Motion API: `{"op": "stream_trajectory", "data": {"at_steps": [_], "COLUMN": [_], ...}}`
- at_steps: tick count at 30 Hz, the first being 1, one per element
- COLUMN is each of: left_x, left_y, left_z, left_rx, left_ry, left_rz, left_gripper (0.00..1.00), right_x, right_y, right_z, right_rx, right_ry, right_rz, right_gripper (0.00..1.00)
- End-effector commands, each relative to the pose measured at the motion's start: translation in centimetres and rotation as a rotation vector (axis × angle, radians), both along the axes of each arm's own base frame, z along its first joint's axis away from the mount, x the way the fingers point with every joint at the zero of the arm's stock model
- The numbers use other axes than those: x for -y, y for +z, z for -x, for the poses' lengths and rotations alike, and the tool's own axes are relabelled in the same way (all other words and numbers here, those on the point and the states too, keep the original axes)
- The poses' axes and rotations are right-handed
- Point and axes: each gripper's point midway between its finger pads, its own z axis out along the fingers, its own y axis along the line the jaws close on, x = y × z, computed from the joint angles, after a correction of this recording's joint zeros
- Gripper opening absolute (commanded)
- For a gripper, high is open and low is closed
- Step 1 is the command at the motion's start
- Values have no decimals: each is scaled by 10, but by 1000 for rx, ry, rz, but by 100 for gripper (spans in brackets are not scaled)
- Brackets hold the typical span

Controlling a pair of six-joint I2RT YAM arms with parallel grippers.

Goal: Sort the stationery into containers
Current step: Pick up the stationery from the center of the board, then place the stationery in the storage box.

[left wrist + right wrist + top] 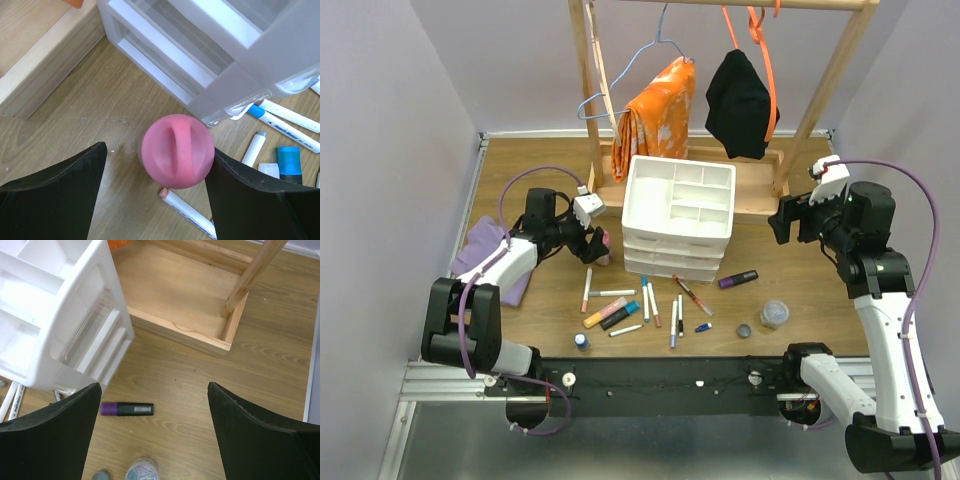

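A pink-capped bottle stands on the table by the front left corner of the white drawer unit, whose top is a divided tray. My left gripper is open around it. In the left wrist view the pink cap sits between the fingers of the left gripper, close against the right one and well apart from the left. Several pens and a blue-capped bottle lie in front of the unit. My right gripper hangs open and empty to the right, above a purple-capped marker.
A clear jar and a grey cap sit near the front right. The wooden clothes-rack base stands behind the drawer unit, with orange and black cloths hanging above it. A purple cloth lies at the left.
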Motion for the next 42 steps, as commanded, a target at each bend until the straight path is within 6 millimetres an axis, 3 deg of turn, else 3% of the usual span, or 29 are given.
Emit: {"op": "stream_trajectory", "data": {"at_steps": [1,4,7,8,11,14,16,18,23,25,26,28,29,33,35,36,38,39,40,42], "left_x": [10,9,6,6,3,-1,0,2,2,4,5,9,12,26,32,35,41,42,49,52], "left_y": [-3,-4,-6,-5,1,13,29,58,152,176,200,215,239,280,291,306,302,321,309,317], "left_z": [3,2,1,1,7,14,22,22,37,49,50,61,62,54,37,33,13,9,0,-10], "left_rx": [4,9,21,22,13,31,43,85,234,248,292,266,299,293,309,343,303,337,277,299], "left_ry": [-30,-20,-15,-15,-20,-30,-47,-58,-67,-77,-82,-119,-132,-137,-117,-122,-100,-94,-91,-75], "left_rz": [27,20,5,4,-9,-31,-23,-2,39,61,73,100,122,234,264,270,256,256,237,218], "left_gripper": [84,81,67,57,42,33,31,29,29,29,28,28,27,27,27,27,27,27,27,27], "right_x": [5,5,6,6,5,5,4,1,-1,-1,-2,-3,-3,-3,-2,-2,-1,0,0,2], "right_y": [-3,-5,-6,-6,-7,-10,-9,-9,-6,-8,-7,-10,-10,-10,-10,-9,-10,-9,-9,-9], "right_z": [-1,-1,0,0,2,1,0,0,-1,-1,-1,0,0,1,1,1,3,4,6,8], "right_rx": [8,4,3,5,3,4,15,16,34,34,38,34,34,38,40,41,40,40,40,44], "right_ry": [-18,-18,-22,-20,-19,-20,-16,-2,9,10,13,13,14,12,9,7,5,1,0,-9], "right_rz": [15,15,15,16,14,12,6,-6,-6,-11,-16,-24,-27,-26,-22,-20,-16,-15,-12,-5], "right_gripper": [94,94,94,94,94,94,94,94,94,94,94,94,94,94,94,94,94,94,94,94]}}
